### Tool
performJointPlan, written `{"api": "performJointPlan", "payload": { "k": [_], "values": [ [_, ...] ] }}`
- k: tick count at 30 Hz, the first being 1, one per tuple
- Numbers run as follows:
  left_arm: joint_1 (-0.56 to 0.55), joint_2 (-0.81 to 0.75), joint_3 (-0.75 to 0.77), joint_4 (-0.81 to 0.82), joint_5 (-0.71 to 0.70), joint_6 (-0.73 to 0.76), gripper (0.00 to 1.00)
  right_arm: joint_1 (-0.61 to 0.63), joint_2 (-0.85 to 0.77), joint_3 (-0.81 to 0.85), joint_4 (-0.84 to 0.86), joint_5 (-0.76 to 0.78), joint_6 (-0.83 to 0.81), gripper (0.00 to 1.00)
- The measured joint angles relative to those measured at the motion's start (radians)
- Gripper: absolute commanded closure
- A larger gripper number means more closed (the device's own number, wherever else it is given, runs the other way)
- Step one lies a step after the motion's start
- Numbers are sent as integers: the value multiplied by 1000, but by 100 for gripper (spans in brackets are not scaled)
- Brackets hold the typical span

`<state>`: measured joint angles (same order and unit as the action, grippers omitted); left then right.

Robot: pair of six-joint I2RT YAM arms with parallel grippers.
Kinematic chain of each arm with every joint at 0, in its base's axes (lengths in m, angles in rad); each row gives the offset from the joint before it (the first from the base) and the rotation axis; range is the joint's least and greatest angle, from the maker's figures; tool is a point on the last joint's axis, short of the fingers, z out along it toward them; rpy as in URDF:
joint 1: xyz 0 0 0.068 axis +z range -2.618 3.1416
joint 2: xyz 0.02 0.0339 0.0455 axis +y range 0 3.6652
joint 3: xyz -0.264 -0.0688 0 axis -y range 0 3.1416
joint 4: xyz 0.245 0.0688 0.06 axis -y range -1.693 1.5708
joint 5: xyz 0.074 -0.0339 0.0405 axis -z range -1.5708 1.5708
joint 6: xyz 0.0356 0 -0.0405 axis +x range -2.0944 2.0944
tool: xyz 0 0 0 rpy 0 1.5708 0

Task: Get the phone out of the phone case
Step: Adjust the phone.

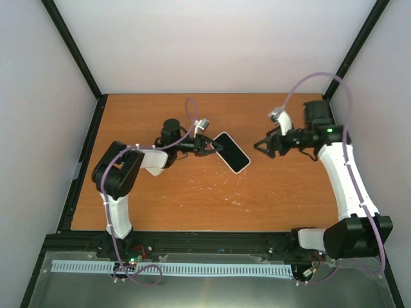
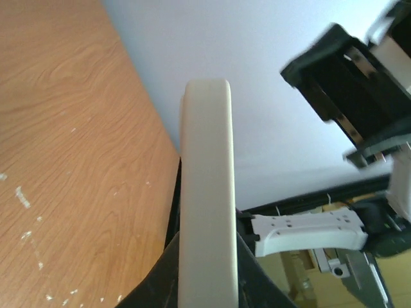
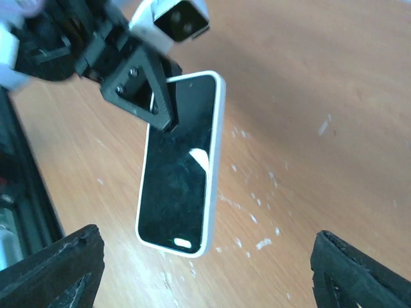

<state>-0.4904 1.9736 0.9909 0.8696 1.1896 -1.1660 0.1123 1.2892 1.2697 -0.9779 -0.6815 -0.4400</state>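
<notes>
Overhead view looks down; both wrist views closely share the phone.

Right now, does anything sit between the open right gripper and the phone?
Nothing. The top view shows only bare table in the gap between the right gripper and the phone. The right wrist view agrees.

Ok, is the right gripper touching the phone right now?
No, the right gripper hangs open, clear of the phone, which only the left gripper clamps by one end.
</notes>
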Motion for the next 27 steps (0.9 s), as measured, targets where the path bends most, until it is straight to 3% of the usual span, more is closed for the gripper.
{"api": "performJointPlan", "payload": {
  "k": [3, 8, 15, 17, 20, 27],
  "values": [
    [29, -102, -14, 29, 57, 36, 94, -103, 11, 89, -66, -220, -72, 21],
    [23, -224, -14, 66, 176, 102, 94, -116, 85, 105, -310, -506, -359, 31],
    [24, -248, 60, 22, 293, 160, 95, -58, 106, 16, -467, -670, -583, 48],
    [24, -248, 105, -23, 303, 188, 95, -27, 92, 7, -475, -688, -603, 58],
    [24, -251, 161, -87, 292, 226, 95, -10, 71, -7, -416, -690, -535, 63],
    [24, -307, 177, -139, 124, 234, 94, -10, -21, -80, -78, -631, -157, 59]
  ]
}}
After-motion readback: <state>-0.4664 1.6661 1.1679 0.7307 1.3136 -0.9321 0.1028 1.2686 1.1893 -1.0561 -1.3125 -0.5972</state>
